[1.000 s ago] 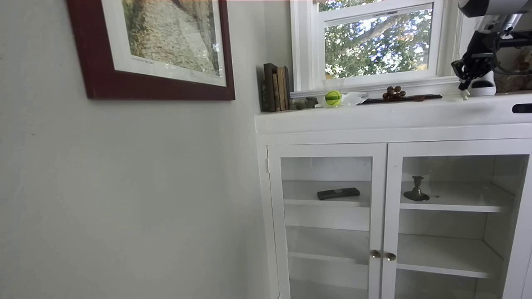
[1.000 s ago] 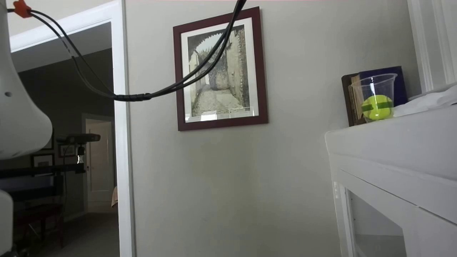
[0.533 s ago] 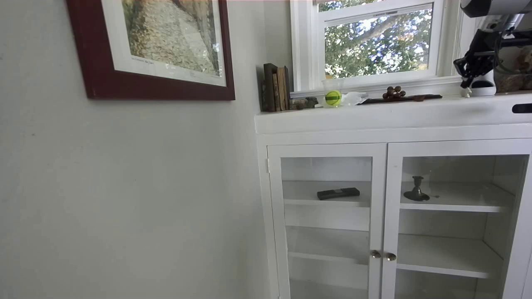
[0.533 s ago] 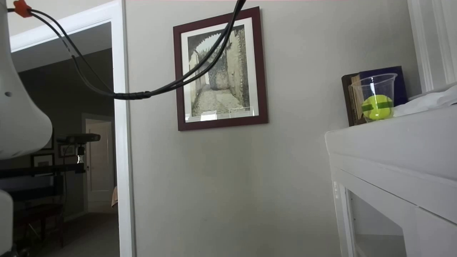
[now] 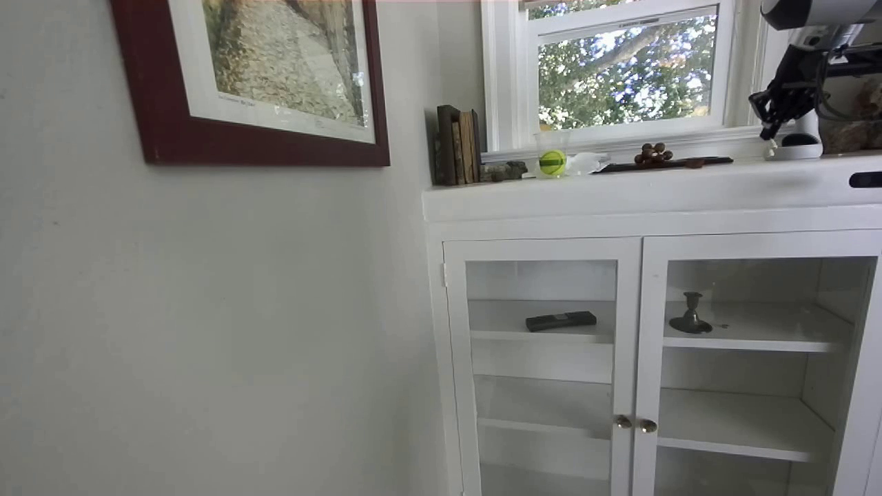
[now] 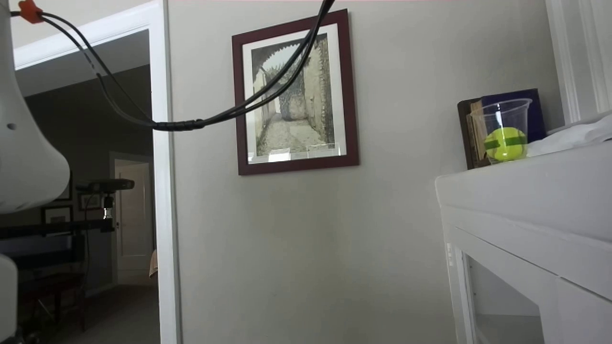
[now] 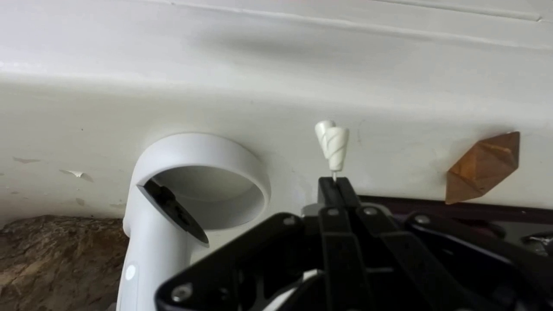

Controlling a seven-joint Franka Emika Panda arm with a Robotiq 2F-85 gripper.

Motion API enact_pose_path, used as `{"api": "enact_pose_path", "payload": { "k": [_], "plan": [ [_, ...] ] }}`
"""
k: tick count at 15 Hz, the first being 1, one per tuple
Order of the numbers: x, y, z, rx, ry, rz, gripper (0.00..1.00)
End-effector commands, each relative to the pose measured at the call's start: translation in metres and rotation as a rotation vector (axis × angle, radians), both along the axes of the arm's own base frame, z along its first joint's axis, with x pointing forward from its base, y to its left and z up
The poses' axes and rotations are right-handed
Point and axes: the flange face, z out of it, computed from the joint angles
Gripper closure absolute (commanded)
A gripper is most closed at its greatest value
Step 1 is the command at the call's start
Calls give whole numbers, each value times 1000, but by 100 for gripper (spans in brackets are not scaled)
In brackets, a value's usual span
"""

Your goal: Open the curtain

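The gripper (image 7: 335, 183) has its fingertips together, clamped on a thin white cord (image 7: 334, 175), and in the wrist view two white pulls (image 7: 338, 144) stick out just past the tips — one overlapping the other. In an exterior view the arm (image 5: 820, 14) comes in at the upper corner with the gripper angled down; the pulls hang beside a white stand (image 5: 794, 147) on the ledge (image 5: 620, 196), and whether they touch either I cannot tell. Where the curtain's slats are I cannot make out: the window (image 5: 627, 83) runs past the top edge of that view, and leaves (image 5: 579, 89) fill much of the glass. In the wrist view the pulls lie between the stand's round opening and an amber crystal (image 7: 481, 168), which sits at the edge of a dark tray (image 7: 402, 204). Farther along the ledge are brown balls (image 5: 653, 153), crumpled white wrap (image 5: 586, 163), a clear cup (image 5: 551, 141) with a tennis ball (image 5: 552, 163) inside, and upright books (image 5: 458, 148). Behind the cabinet's (image 5: 627, 331) glass doors, a remote (image 5: 561, 321) and a candlestick (image 5: 690, 317) rest on the upper shelf. A red-framed picture (image 6: 295, 167) hangs in both exterior views — a black cable (image 6: 177, 126) crosses it in an exterior view.
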Motion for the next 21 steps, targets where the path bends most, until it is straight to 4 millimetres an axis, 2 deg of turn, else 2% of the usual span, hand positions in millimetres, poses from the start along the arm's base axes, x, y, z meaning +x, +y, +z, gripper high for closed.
{"api": "enact_pose_path", "payload": {
  "k": [1, 5, 9, 12, 16, 21],
  "plan": [
    [6, -7, 9, -30, -22, -16, 100],
    [12, -17, 24, -69, -53, -29, 100],
    [30, -29, 58, -177, -169, -56, 100],
    [45, -45, 73, -252, -217, -99, 100],
    [63, -57, 75, -272, -220, -104, 100],
    [80, -73, 62, -284, -198, -135, 100]
  ]
}}
